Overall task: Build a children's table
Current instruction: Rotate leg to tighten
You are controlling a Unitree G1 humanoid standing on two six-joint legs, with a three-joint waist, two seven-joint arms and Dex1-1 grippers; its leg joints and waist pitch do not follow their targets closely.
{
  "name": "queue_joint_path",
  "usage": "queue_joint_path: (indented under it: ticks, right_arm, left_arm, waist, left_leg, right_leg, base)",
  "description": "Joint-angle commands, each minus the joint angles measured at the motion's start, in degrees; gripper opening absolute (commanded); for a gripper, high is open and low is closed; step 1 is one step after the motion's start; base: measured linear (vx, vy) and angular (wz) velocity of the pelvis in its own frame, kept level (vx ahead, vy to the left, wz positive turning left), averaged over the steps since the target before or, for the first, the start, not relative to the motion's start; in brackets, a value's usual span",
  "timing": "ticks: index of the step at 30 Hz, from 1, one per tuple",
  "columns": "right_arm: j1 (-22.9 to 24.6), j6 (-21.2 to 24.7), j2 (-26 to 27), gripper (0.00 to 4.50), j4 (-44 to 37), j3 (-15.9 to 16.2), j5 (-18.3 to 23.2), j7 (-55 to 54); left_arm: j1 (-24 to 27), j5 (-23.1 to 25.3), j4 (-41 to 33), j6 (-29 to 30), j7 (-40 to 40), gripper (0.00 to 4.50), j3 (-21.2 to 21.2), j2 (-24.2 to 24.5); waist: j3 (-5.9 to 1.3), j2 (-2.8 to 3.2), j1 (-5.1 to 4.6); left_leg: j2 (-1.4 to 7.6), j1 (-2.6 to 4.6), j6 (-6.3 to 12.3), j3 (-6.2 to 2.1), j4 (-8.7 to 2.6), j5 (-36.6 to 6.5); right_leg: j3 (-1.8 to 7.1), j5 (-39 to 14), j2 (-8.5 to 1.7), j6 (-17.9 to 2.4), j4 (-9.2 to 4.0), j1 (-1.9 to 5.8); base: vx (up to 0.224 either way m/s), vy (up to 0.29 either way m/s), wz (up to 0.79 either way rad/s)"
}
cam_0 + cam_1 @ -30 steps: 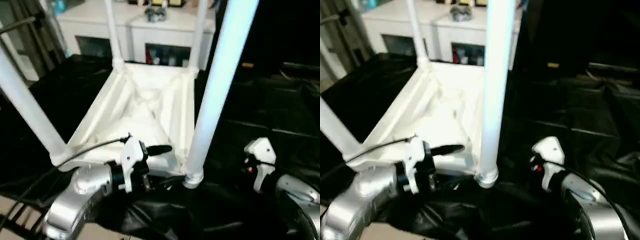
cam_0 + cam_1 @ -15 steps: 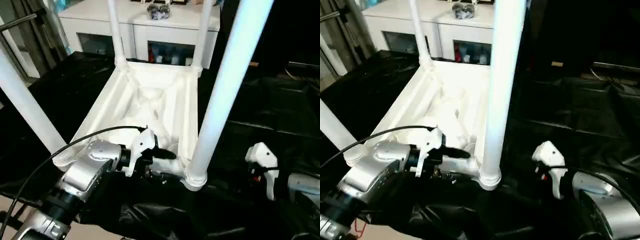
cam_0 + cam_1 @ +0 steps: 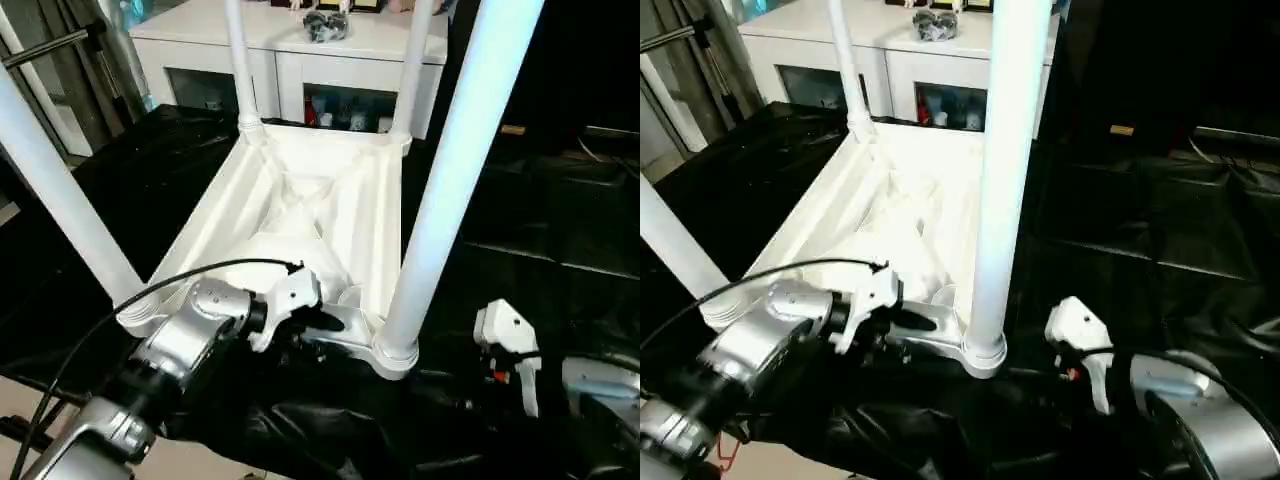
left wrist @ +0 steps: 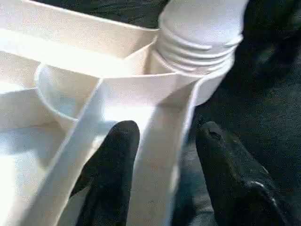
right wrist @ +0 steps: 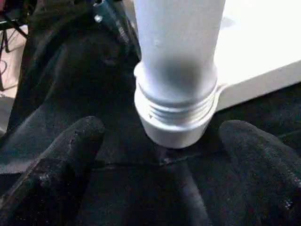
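Since the earlier frames the left gripper has come down from above to the near rim of the top, while the right gripper has drawn a little back and lower. From the head views, the children's table (image 3: pixel 300 215) lies upside down on the black-draped work table (image 3: pixel 540 210), its ribbed underside up and four legs standing in the corner sockets; the near right leg (image 3: pixel 445 180) rises just beside the left gripper (image 3: pixel 322 322). The right gripper (image 3: pixel 510 350) hangs apart from that leg, over the black cloth. In the left wrist view the two black fingers (image 4: pixel 113 169) straddle the rim wall close to the socket, one inside the top and one outside, with gaps showing, so the jaws are half closed and not yet clamped. In the right wrist view the fingers (image 5: pixel 70 155) stand spread wide, holding nothing, facing the threaded foot of the leg. I judge the step is securing the top; next the left jaws must close on the rim.
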Motion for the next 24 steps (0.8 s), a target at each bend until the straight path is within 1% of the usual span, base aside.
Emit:
queue_joint_path:
  ticks: [1, 2, 3, 4, 5, 6, 7, 8, 9, 10, 11, 12, 13, 14, 15, 17, 18, 19, 20, 22, 23, 24]
  right_arm:
    - [0.3, 0.0, -0.8, 4.5, -1.5, -0.4, 0.0, 0.2]
    - [0.7, -0.1, -1.2, 4.5, -1.6, -0.5, -0.1, 0.3]
    - [0.8, -0.2, -1.3, 4.5, -1.7, -0.6, -0.2, 0.4]
    - [1.0, -0.3, -1.6, 4.5, -1.8, -0.7, -0.2, 0.4]
    - [1.1, -0.3, -1.7, 4.5, -1.8, -0.7, -0.2, 0.4]
    - [1.3, -0.6, -2.1, 4.5, -1.9, -0.6, -0.4, 0.5]
    - [1.4, -0.7, -2.1, 4.5, -1.8, -0.6, -0.4, 0.5]
    - [1.4, -0.9, -2.2, 4.5, -1.7, -0.6, -0.5, 0.6]
    - [1.3, -0.9, -2.3, 4.5, -1.5, -0.6, -0.5, 0.7]
    - [1.2, -1.0, -2.3, 4.5, -1.3, -0.5, -0.5, 0.8]
    - [1.0, -1.0, -2.2, 4.5, -1.1, -0.5, -0.5, 0.9]
    - [0.8, -1.1, -2.2, 4.5, -0.9, -0.5, -0.5, 0.9]
    - [0.5, -1.3, -2.2, 4.5, -0.5, -0.3, -0.5, 0.9]
    - [0.1, -1.4, -2.2, 4.5, -0.2, -0.2, -0.5, 1.0]
    - [-0.1, -1.5, -2.2, 4.5, 0.0, -0.1, -0.5, 1.0]
    - [-0.2, -1.6, -2.2, 4.5, 0.1, 0.0, -0.6, 1.0]
    - [-0.7, -1.6, -2.0, 4.5, 0.5, 0.4, -0.7, 1.1]
    - [-1.0, -1.6, -1.8, 4.5, 0.7, 0.5, -0.7, 1.1]
    - [-1.1, -1.5, -1.7, 4.5, 0.8, 0.6, -0.7, 1.1]
    - [-1.7, -0.7, -1.2, 4.5, 1.2, 0.7, -0.3, 1.0]
    - [-1.9, -0.1, -1.1, 4.5, 1.1, 0.7, 0.2, 1.2]
    - [-2.0, 0.1, -1.1, 4.5, 1.1, 0.7, 0.4, 1.3]
  left_arm:
    - [-1.0, 1.4, 1.3, -0.9, -0.6, 1.96, -0.7, 0.4]
    - [-1.5, 1.5, 2.1, -1.0, -1.6, 1.91, -0.8, 0.6]
    - [-1.7, 1.6, 2.5, -1.1, -2.1, 1.72, -0.8, 0.7]
    - [-2.0, 1.6, 3.2, -1.5, -2.8, 1.72, -0.7, 0.7]
    - [-2.2, 1.7, 3.7, -1.8, -3.1, 1.72, -0.7, 0.7]
    - [-2.1, 1.1, 3.3, -0.8, -4.8, 1.63, -0.8, 1.1]
    - [-2.1, 1.0, 3.3, -0.6, -5.1, 1.56, -0.8, 1.1]
    - [-2.1, 0.8, 3.1, -0.3, -5.9, 1.44, -0.9, 1.3]
    - [-2.0, 0.7, 3.2, -0.3, -6.2, 1.34, -0.8, 1.3]
    - [-2.0, 0.8, 3.4, -0.4, -6.4, 1.34, -0.8, 1.3]
    - [-2.0, 0.8, 3.4, -0.5, -6.5, 1.28, -0.8, 1.3]
    - [-2.1, 0.9, 3.7, -0.7, -6.6, 1.23, -0.7, 1.2]
    - [-2.1, 1.1, 3.9, -0.7, -6.9, 1.07, -0.6, 1.1]
    - [-2.2, 1.2, 4.1, -0.7, -7.1, 1.07, -0.5, 1.1]
    - [-2.3, 1.2, 4.3, -0.7, -7.3, 0.9, -0.4, 1.0]
    - [-2.3, 1.3, 4.2, -0.5, -7.5, 0.81, -0.4, 1.0]
    - [-2.2, 1.5, 3.7, 0.1, -7.6, 0.73, -0.3, 1.0]
    - [-2.0, 1.6, 3.5, 0.4, -7.5, 0.62, -0.3, 1.0]
    - [-2.0, 1.6, 3.4, 0.5, -7.5, 0.53, -0.3, 0.9]
    - [-1.5, 1.9, 3.2, 0.7, -7.0, 0.48, -0.4, 0.8]
    - [-1.2, 2.4, 3.1, 0.8, -6.6, 0.32, -0.5, 0.9]
    - [-1.1, 2.6, 3.1, 0.8, -6.4, 0.32, -0.6, 0.9]
  waist:
    - [-2.99, -0.31, 0.15]
    - [-3.04, -0.17, 0.13]
    - [-3.02, -0.2, 0.15]
    - [-2.97, 0.04, -0.04]
    - [-2.92, 0.01, -0.06]
    - [-2.92, 0.0, -0.08]
    - [-2.92, 0.05, -0.04]
    - [-2.88, -0.09, -0.1]
    - [-2.86, 0.03, -0.08]
    - [-2.82, 0.04, -0.14]
    - [-2.79, -0.09, -0.15]
    - [-2.77, -0.05, -0.13]
    - [-2.76, -0.02, -0.11]
    - [-2.74, -0.25, -0.11]
    - [-2.76, -0.21, -0.1]
    - [-2.77, -0.11, -0.14]
    - [-2.86, -0.34, -0.06]
    - [-2.95, -0.35, -0.05]
    - [-2.94, -0.28, -0.07]
    - [-2.93, -0.33, -0.12]
    - [-2.98, -0.38, -0.11]
    - [-2.9, -0.29, -0.13]
  left_leg:
    - [3.73, -0.19, 4.08, -1.77, -4.17, -5.8]
    - [3.78, -0.18, 4.27, -1.8, -4.17, -5.4]
    - [3.76, -0.2, 4.37, -1.78, -4.15, -5.4]
    - [3.69, -0.19, 4.43, -1.71, -4.12, -5.9]
    - [3.64, -0.22, 4.47, -1.72, -4.14, -6.2]
    - [3.64, -0.2, 4.44, -1.69, -4.16, -6.5]
    - [3.7, -0.16, 4.41, -1.69, -4.16, -6.6]
    - [3.71, -0.2, 4.48, -1.68, -4.19, -6.6]
    - [3.73, -0.15, 4.45, -1.68, -4.19, -6.8]
    - [3.76, -0.16, 4.38, -1.69, -4.24, -7.0]
    - [3.78, -0.12, 4.3, -1.65, -4.24, -7.3]
    - [3.79, -0.09, 4.27, -1.66, -4.28, -7.4]
    - [3.77, -0.1, 4.22, -1.65, -4.26, -7.5]
    - [3.77, -0.14, 4.19, -1.65, -4.32, -7.6]
    - [3.77, -0.13, 4.19, -1.66, -4.32, -7.5]
    - [3.79, -0.16, 4.19, -1.68, -4.31, -7.2]
    - [3.76, -0.17, 4.43, -1.62, -4.22, -6.6]
    - [3.8, -0.31, 4.73, -1.66, -4.21, -5.5]
    - [3.82, -0.37, 4.87, -1.71, -4.21, -5.2]
    - [3.81, -0.31, 5.17, -1.68, -4.2, -5.2]
    - [3.82, -0.29, 5.3, -1.66, -4.15, -5.0]
    - [3.84, -0.3, 5.36, -1.65, -4.2, -5.1]
  right_leg:
    - [3.14, -6.4, -5.38, -12.6, -4.27, 2.91]
    - [3.15, -5.3, -5.45, -13.0, -4.2, 2.97]
    - [3.12, -5.1, -5.45, -13.2, -4.16, 2.97]
    - [3.1, -5.3, -5.4, -13.4, -4.3, 2.96]
    - [3.1, -5.9, -5.43, -13.4, -4.37, 3.01]
    - [3.15, -7.4, -5.5, -13.2, -4.46, 3.04]
    - [3.17, -7.9, -5.56, -13.1, -4.48, 3.0]
    - [3.15, -8.8, -5.57, -12.9, -4.51, 2.97]
    - [3.13, -9.4, -5.57, -12.9, -4.56, 2.88]
    - [3.13, -10.2, -5.55, -12.8, -4.64, 2.84]
    - [3.13, -10.8, -5.54, -12.7, -4.72, 2.78]
    - [3.14, -11.4, -5.56, -12.6, -4.79, 2.75]
    - [3.15, -11.6, -5.57, -12.5, -4.82, 2.73]
    - [3.12, -12.2, -5.57, -12.3, -4.85, 2.75]
    - [3.13, -12.4, -5.59, -12.2, -4.83, 2.75]
    - [3.12, -12.1, -5.57, -12.2, -4.8, 2.7]
    - [3.15, -11.1, -5.58, -12.3, -4.71, 2.74]
    - [3.11, -9.5, -5.57, -12.5, -4.45, 2.83]
    - [3.08, -8.9, -5.56, -12.6, -4.36, 2.83]
    - [2.99, -8.8, -5.57, -12.8, -4.35, 2.78]
    - [3.03, -8.4, -5.64, -13.0, -4.37, 2.79]
    - [3.02, -8.6, -5.59, -13.0, -4.37, 2.75]
  base:
    - [0.0, 0.0, 0.0]
    - [0.0, 0.0, 0.0]
    - [0.0, 0.0, 0.0]
    - [0.0, 0.0, 0.0]
    - [0.0, 0.0, 0.0]
    - [0.0, 0.0, 0.0]
    - [0.0, 0.0, 0.0]
    - [0.0, 0.0, 0.0]
    - [0.0, 0.0, 0.0]
    - [0.0, 0.0, 0.0]
    - [0.0, 0.0, 0.0]
    - [0.0, 0.0, 0.0]
    - [0.0, 0.0, 0.0]
    - [0.0, 0.0, 0.0]
    - [0.0, 0.0, 0.0]
    - [0.0, 0.0, 0.0]
    - [0.0, 0.0, 0.0]
    - [0.0, 0.0, 0.0]
    - [0.0, 0.0, 0.0]
    - [0.0, 0.0, 0.0]
    - [0.0, 0.0, 0.0]
    - [0.0, 0.0, 0.0]
